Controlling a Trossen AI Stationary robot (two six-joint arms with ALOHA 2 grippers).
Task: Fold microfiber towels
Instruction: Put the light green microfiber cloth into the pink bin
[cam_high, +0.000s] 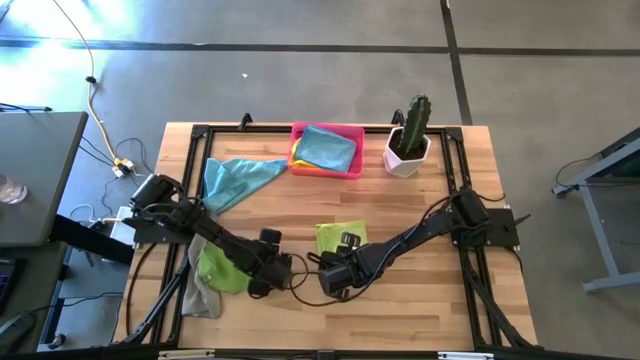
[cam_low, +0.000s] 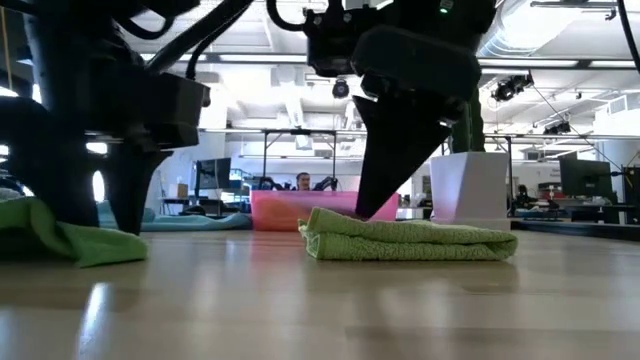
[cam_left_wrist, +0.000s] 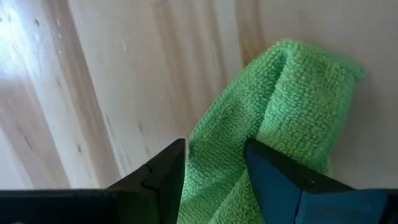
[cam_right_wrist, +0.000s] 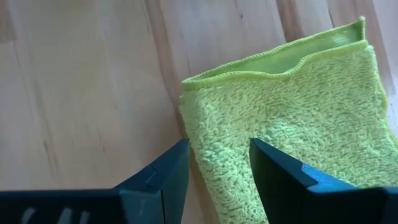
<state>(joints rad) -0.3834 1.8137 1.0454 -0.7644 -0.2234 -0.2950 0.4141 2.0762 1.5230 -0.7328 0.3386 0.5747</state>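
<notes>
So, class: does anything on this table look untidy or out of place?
Yes. A grey towel and a green towel lie crumpled at the left edge, partly under the left arm, and a blue towel lies spread unfolded.

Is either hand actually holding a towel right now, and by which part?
Neither. The left hand and right hand stand open, each over its own green microfiber towel.
</notes>
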